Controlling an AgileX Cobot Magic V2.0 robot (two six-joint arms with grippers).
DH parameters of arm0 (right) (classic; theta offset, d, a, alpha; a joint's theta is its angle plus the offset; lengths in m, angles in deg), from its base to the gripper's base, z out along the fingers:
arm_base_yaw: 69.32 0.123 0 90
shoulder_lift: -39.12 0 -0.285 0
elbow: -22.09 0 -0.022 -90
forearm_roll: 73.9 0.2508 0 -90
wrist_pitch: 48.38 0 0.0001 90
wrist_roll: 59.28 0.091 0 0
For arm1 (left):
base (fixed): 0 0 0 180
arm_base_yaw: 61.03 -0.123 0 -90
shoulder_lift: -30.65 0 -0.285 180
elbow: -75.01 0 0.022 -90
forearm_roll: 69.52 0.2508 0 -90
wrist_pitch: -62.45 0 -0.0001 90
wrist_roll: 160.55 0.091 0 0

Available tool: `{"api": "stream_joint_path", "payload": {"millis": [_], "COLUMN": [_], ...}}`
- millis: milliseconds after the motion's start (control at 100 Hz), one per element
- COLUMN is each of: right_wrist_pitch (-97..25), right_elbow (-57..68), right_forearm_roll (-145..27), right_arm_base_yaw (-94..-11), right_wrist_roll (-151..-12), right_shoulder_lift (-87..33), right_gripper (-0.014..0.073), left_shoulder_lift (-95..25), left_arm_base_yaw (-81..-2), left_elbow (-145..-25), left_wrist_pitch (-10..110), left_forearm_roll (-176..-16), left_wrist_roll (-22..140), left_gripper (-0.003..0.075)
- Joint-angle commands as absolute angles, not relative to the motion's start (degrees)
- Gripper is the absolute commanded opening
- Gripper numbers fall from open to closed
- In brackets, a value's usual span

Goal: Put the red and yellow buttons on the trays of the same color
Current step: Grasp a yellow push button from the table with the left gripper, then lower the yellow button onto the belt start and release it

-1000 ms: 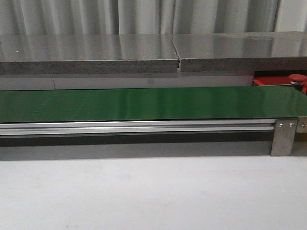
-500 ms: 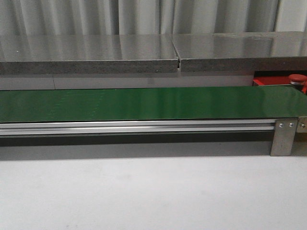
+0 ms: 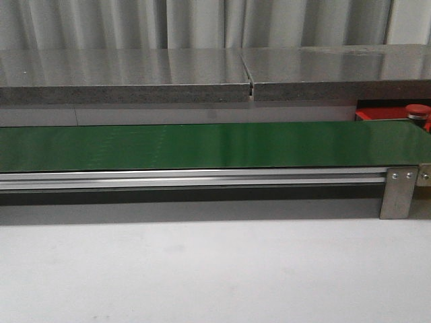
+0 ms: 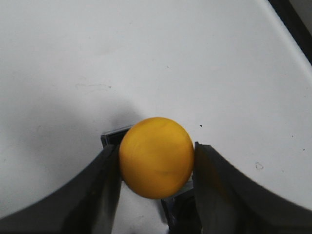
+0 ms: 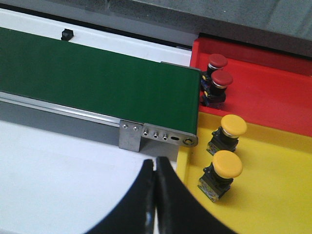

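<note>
- The yellow button (image 4: 156, 163) sits between my left fingers (image 4: 105, 187), which are closed onto its domed cap from both sides; its dark base peeks out beneath, over the plain white worktop (image 4: 146, 58).
- I judge this as the carry step for a yellow button: it is gripped, and the yellow tray is nowhere in my left wrist view, so it is not there yet.
- My right fingers (image 5: 157, 195) are pressed together with nothing between them, hanging over the worktop just near the conveyor's end.
- From the right wrist view, the yellow tray (image 5: 273, 195) lies just right of the green conveyor belt (image 5: 97, 78) and already has two yellow buttons (image 5: 226, 165) standing in it; the red tray (image 5: 273, 92) beyond it has two red buttons (image 5: 218, 73).
- In the front view the belt is bare, and neither arm shows.
- Next, I think, I must take the button rightward to the yellow tray, lower it onto a bare patch away from the two standing there, then part my fingers.
</note>
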State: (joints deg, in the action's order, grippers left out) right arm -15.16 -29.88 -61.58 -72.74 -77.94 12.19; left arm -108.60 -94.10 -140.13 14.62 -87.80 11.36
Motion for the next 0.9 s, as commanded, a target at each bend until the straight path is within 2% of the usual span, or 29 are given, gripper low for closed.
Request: {"api": "stream_joint_path", "payload": {"millis": [0,490,890], "right_wrist_pitch": [-19.1,-19.1,-19.1], "right_elbow": [-28.5,-28.5,-28.5], "right_forearm_roll": [-61.1,-61.1,-61.1], "right_arm_base_yaw": [-72.7,-72.7,-72.7], "right_wrist_roll": [-78.4,-78.4,-78.4], "right_shoulder_lift": [11.9,11.9,11.9], "right_gripper": [-0.0069,-0.0069,-0.0069], "left_shoulder_lift": [-104.5,-94.8,-77.8], "left_arm_base_yaw": [-93.9,-93.9,-93.6], "left_elbow": [-141.9,-139.6,-119.9], "left_wrist_pitch": [17.2,10.9,17.2], "left_forearm_roll": [-89.3,-88.8,-91.0], "left_wrist_roll": [10.9,14.2,20.6], "left_gripper": [0.0240,0.0240,0.0240]}}
